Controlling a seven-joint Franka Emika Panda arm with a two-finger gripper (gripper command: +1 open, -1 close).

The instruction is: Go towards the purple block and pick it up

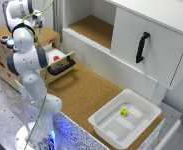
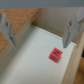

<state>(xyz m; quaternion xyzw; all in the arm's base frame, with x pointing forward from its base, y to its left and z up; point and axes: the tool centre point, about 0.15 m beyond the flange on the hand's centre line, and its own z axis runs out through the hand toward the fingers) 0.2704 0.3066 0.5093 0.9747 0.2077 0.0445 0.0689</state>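
A small purplish block (image 1: 4, 38) seems to sit on top of the wooden box (image 1: 1, 55), at the exterior view's left; it is too small to be sure. My gripper (image 1: 39, 34) hangs above the box's open drawer (image 1: 62, 62), to the right of that block in the exterior view. In the wrist view my gripper (image 2: 39, 32) is open, its fingers (image 2: 6, 30) wide apart and holding nothing. Below them is the drawer's white floor with a red block (image 2: 55, 54) on it. No purple block shows in the wrist view.
The red block (image 1: 56, 57) lies inside the drawer, which has a black handle (image 1: 61, 68). A white bin (image 1: 141, 124) holds a yellow block (image 1: 124, 111). A large white cabinet with a black handle (image 1: 142, 47) stands behind the cork surface (image 1: 86, 95).
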